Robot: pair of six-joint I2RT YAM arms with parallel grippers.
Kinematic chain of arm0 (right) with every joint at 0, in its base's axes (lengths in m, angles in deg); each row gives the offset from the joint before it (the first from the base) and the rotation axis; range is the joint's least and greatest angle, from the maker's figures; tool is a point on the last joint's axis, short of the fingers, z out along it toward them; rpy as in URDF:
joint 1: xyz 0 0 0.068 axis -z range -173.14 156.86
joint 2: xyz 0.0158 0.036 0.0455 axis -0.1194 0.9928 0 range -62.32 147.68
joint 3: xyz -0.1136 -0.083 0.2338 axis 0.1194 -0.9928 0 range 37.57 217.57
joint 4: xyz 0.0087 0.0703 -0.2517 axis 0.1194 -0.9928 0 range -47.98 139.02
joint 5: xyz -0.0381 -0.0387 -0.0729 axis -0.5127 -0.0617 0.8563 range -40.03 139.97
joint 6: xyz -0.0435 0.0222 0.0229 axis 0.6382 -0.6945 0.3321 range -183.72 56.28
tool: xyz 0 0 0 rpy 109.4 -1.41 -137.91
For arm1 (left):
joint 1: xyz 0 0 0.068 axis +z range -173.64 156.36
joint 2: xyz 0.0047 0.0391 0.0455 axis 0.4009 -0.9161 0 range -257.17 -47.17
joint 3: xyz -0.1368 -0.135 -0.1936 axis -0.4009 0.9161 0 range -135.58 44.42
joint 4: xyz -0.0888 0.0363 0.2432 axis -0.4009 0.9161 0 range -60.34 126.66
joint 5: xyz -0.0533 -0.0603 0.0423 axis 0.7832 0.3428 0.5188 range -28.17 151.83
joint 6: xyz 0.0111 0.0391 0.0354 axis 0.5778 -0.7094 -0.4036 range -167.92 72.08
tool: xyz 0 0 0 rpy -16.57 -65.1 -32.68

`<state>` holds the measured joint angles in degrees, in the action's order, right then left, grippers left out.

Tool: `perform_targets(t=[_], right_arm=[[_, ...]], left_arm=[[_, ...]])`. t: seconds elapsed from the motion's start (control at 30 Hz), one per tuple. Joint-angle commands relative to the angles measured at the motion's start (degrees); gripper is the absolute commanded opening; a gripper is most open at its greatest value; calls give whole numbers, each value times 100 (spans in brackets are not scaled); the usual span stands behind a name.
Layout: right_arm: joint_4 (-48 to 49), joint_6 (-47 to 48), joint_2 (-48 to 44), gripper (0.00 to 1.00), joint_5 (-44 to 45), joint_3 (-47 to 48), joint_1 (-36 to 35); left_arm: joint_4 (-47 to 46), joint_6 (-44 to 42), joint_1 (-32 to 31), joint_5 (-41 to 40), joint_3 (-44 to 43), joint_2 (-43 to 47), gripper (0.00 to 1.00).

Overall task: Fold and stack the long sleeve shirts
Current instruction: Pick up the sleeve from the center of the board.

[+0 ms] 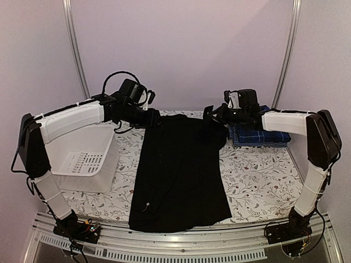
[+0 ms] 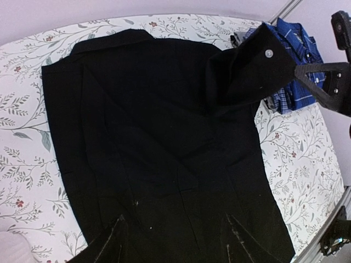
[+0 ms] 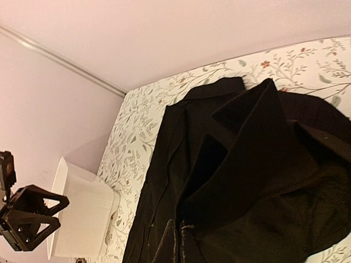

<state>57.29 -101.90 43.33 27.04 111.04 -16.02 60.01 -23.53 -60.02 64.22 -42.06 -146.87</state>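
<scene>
A plain black shirt [image 1: 178,175] is lying on a white cloth [image 1: 258,181] printed with grey leafy vines, alongside a blue-and-navy plaid shirt [image 1: 260,136] and white basket [image 1: 104,164].

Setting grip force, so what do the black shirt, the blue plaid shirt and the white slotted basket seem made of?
Plain black cloth shirt: soft matte fabric, it drapes and creases. Blue-and-navy plaid shirt: thin woven cloth, perhaps cotton, lying folded. White slotted basket: likely rigid plastic, smooth, with moulded slots.
</scene>
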Motion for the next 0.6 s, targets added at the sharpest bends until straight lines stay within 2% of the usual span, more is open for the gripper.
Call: perform_targets(t=[0.0,0.27,0.43,0.47,0.5,0.57], right_arm=[[-711,683,-79,0,182,388,-715],[-1026,771,288,0,55,612,-1657],[-1036,694,286,0,27,358,-1900],[-1045,685,275,3,43,290,-1937],[-1082,680,240,12,81,212,-1961],[-1125,712,90,37,275,-22,-1992]], left_arm=[[-471,218,-45,396,350,287,57],[-1256,822,5,1109,1044,231,58],[-1708,1192,22,1387,1379,135,58],[-1775,1232,25,1453,1438,111,58],[-1836,1270,25,1508,1489,85,58],[-1946,1355,26,1598,1607,68,58]])
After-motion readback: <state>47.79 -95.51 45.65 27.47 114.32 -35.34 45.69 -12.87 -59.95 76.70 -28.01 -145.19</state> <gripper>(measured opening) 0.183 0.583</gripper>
